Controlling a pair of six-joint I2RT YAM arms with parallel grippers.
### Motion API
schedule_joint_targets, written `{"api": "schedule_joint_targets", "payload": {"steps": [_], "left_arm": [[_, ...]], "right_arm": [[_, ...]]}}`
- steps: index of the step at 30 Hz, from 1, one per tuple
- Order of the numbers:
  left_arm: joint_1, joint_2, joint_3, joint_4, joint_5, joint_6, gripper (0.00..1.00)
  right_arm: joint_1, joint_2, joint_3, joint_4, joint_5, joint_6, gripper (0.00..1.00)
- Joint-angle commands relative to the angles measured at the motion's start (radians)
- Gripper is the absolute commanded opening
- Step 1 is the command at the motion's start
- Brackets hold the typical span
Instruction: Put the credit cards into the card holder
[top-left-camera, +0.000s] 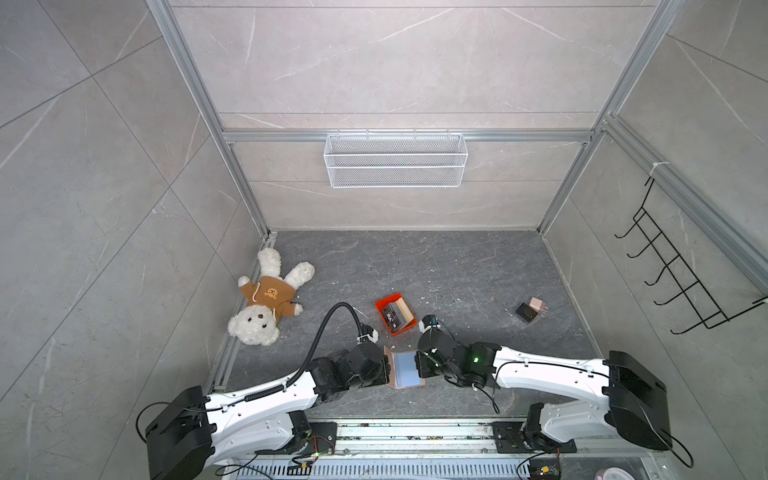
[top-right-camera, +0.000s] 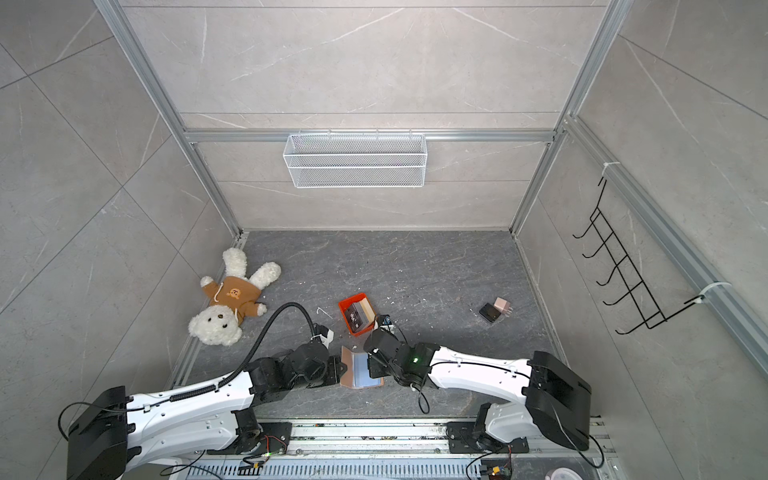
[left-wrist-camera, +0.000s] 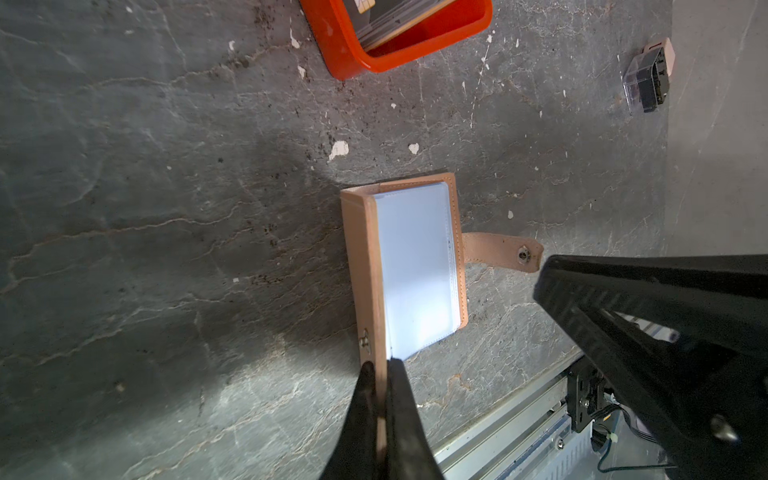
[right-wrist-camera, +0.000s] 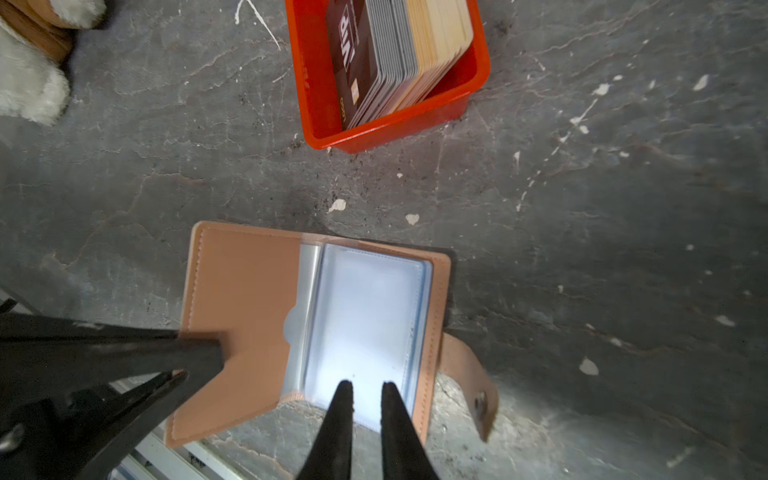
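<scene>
Our left pincer (left-wrist-camera: 378, 368) is clamped tight on the edge of the front cover (right-wrist-camera: 245, 299) of the flat, pinkish-tan, leather-look card holder (top-left-camera: 402, 370). It holds that cover tilted up, so the booklet lies open on the dark grey, stone-patterned surface (top-left-camera: 457, 270) between the two arms. Our right pincer (right-wrist-camera: 368, 386) sits with its tips over the near edge of the clear bluish plastic sleeves (right-wrist-camera: 365, 316). Its fingers stand a narrow gap apart with nothing between them, and we cannot tell whether they touch the plastic. The holder's strap with the round metal snap (right-wrist-camera: 480, 401) sticks out beside it, curling up off the surface. The uppermost sleeve looks bare, and we see no card anywhere in the holder, so we judge that opening it is done and the filling has not begun. Every card still has to be fetched and slid into a sleeve. The thin rectangular credit cards (right-wrist-camera: 386, 54) stand on edge in a leaning stack, a dark one with white "VIP" lettering in front, grey-edged ones behind and pale tan ones last. The stack sits inside the small orange-red rectangular plastic tray (right-wrist-camera: 316, 112), just beyond the holder. The white wire mesh basket (top-left-camera: 395, 160) on the back wall holds nothing we can see.
</scene>
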Motion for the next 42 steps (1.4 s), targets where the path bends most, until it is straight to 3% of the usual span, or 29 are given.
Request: {"api": "schedule_joint_targets", "payload": {"steps": [1,12,30,42], "left_arm": [[-0.007,0.009,0.017,0.024,-0.031,0.002,0.00],[-0.012,0.025,0.022,0.026,-0.031,0.018,0.00],[-0.014,0.027,0.019,0.029,-0.029,0.024,0.00],[-0.013,0.033,0.026,0.020,-0.030,0.028,0.00]], "right_arm": [[0.004,0.048,0.013,-0.020,0.005,0.029,0.17],[0.004,0.104,0.041,-0.166,0.103,0.035,0.17],[-0.013,0.176,0.071,-0.182,0.169,-0.022,0.17],[-0.038,0.216,0.063,-0.175,0.151,-0.039,0.19]]}}
